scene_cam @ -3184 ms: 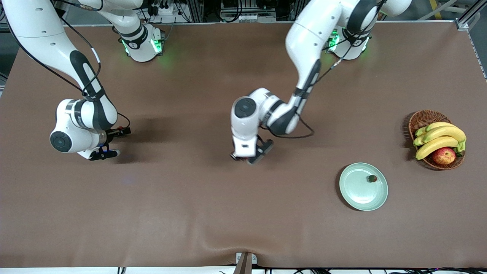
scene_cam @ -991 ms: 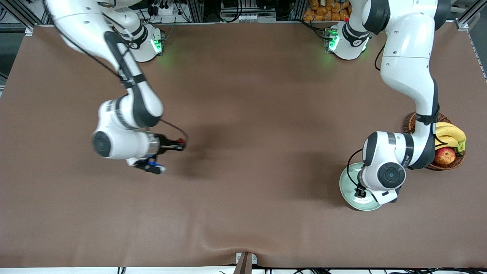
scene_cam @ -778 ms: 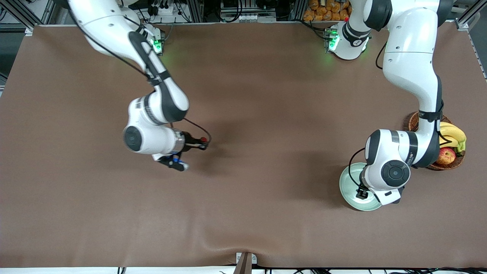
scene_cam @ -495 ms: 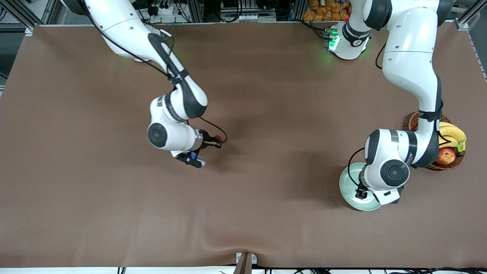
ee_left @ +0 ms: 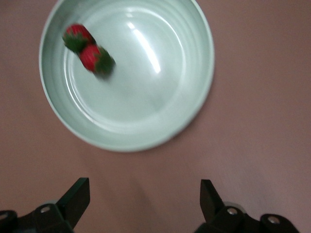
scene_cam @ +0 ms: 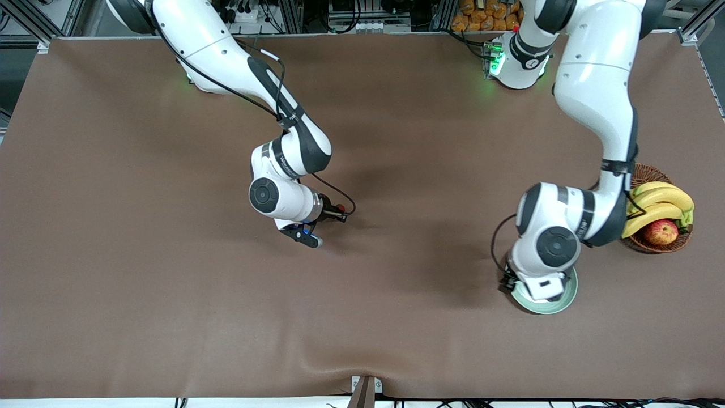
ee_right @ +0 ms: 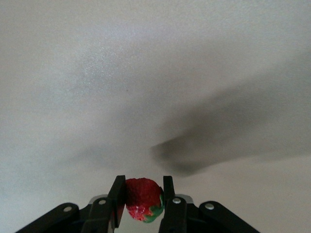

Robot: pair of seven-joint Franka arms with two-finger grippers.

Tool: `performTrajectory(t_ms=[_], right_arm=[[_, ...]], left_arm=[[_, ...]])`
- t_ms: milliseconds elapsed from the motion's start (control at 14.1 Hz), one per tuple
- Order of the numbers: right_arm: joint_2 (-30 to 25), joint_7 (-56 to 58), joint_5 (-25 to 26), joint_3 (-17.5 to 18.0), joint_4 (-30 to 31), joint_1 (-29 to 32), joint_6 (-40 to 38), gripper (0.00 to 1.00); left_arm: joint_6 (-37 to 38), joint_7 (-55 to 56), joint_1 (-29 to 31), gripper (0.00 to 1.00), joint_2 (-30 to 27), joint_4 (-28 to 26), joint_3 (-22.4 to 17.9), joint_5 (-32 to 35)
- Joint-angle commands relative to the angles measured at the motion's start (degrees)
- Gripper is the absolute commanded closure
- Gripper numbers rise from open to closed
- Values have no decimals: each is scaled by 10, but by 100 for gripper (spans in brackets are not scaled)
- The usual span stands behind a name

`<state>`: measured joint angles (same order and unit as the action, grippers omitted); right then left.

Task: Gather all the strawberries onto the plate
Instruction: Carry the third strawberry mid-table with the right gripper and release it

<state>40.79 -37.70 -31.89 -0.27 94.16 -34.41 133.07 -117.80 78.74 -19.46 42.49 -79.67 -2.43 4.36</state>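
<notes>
Two arms show in the front view: my right gripper (scene_cam: 340, 213) is over the mid desk (scene_cam: 396, 340), my left gripper (scene_cam: 506, 281) above the plate (scene_cam: 569, 292). Left wrist view: fingers spread wide, empty; two strawberries (ee_left: 89, 49) lie in the plate. Right wrist view: fingers clamp the third strawberry (ee_right: 143, 199). I should carry it level, release low over the plate.

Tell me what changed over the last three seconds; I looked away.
The left tool carried a small red strawberry to the pale mint-green plate, released it and hangs open. The right tool, gripping another strawberry, travelled toward the plate. The wicker fruit basket stayed.
</notes>
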Motion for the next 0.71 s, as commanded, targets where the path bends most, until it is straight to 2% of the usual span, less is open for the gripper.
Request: performTrajectory(t_ms=[0,71,142,354,495,637], right_arm=[[12,-9,-11,-6,-14,-9,12,55],[11,-8,-10,-6,-14,-10,12,21],[9,-6,-8,-7,-15,-5,11,0],[-23,-1,-4,-10,-17,30,-25,0],[-67,-2,-2,-12,-19,66,-86,0],[-123,-2,9,-13,-20,107,-158,0]], left_arm=[[6,39,-46,0,-21,-17,12,9],[6,49,-64,0,-17,-17,13,9],[6,55,-85,0,-15,-17,14,8],[2,67,-118,0,-13,-15,16,3],[-2,85,-151,0,2,-13,17,-20],[-39,116,-181,0,14,-11,17,-21]])
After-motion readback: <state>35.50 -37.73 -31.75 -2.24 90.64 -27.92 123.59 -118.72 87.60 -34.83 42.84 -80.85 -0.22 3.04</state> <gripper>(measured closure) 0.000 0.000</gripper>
